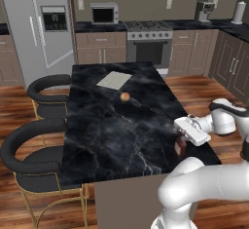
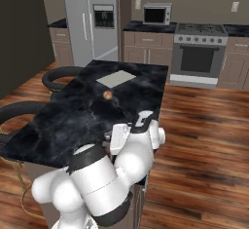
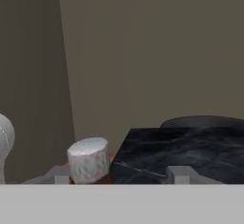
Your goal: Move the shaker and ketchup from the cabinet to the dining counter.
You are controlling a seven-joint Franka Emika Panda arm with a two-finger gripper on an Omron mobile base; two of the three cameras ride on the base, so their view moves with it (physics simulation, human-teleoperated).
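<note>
KITCHEN ISLAND, NEAR CORNER: The white arm's two-finger gripper hangs low over the near right edge of the dining counter, a big black marble slab with white veins. A small dark reddish-brown ketchup bottle stands upright on the stone directly in front of the level hand.

In the hand view, a pale dimpled cylinder with red-brown showing under it, judged to be the bottle's top, sits between the two light grey finger tips. It is close against one tip, with open space before the other. The jaws stand wider than the bottle, so nothing looks clamped.

The bottle appears to be set down, which leaves the withdrawal as the next move. Its long axis is vertical and it sits off-centre in the gap, so backing the hand straight away from it looks safest. A sideways pull could catch the near tip and tip the bottle off the edge.

Farther up the slab are a pale square mat and a small round orange-beige thing, too small to identify.
</note>
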